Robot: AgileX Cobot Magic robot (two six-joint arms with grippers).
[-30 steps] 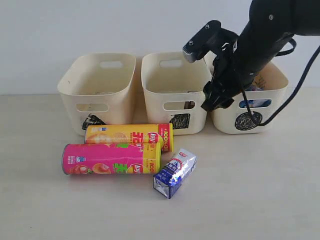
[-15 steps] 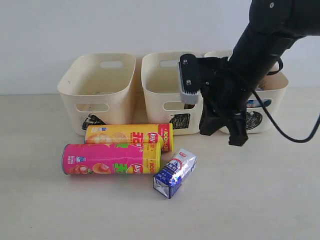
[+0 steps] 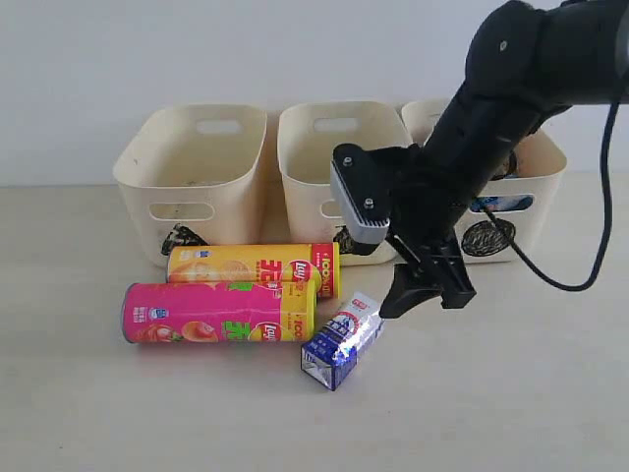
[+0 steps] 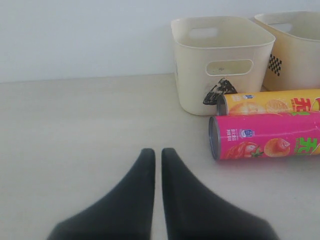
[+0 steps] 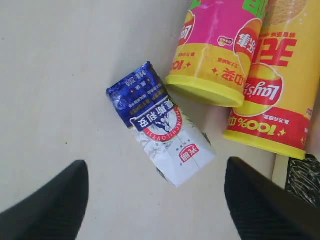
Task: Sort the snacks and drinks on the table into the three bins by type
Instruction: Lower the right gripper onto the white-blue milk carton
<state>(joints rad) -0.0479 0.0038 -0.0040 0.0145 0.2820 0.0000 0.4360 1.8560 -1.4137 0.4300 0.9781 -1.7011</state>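
A blue-and-white drink carton [image 3: 343,340] lies on the table [image 3: 511,393], just right of the pink chip tube [image 3: 218,313] and the yellow chip tube [image 3: 254,267], which lie side by side. My right gripper [image 3: 425,297] hangs open just above and to the right of the carton, holding nothing. In the right wrist view the carton [image 5: 160,125] lies between and ahead of the spread jaws of that gripper [image 5: 156,164]. My left gripper [image 4: 157,152] is shut and empty over bare table, left of the pink tube [image 4: 265,142]. It is outside the exterior view.
Three cream bins stand in a row at the back: left [image 3: 192,177], middle [image 3: 339,167], right [image 3: 536,172]. Something blue shows through the right bin's handle slot. The right arm's black cable loops in front of the right bin.
The right arm has swung from the right bin down and left to the carton, turning its gripper downward. Its jaws now stand wide. The left gripper has not moved.
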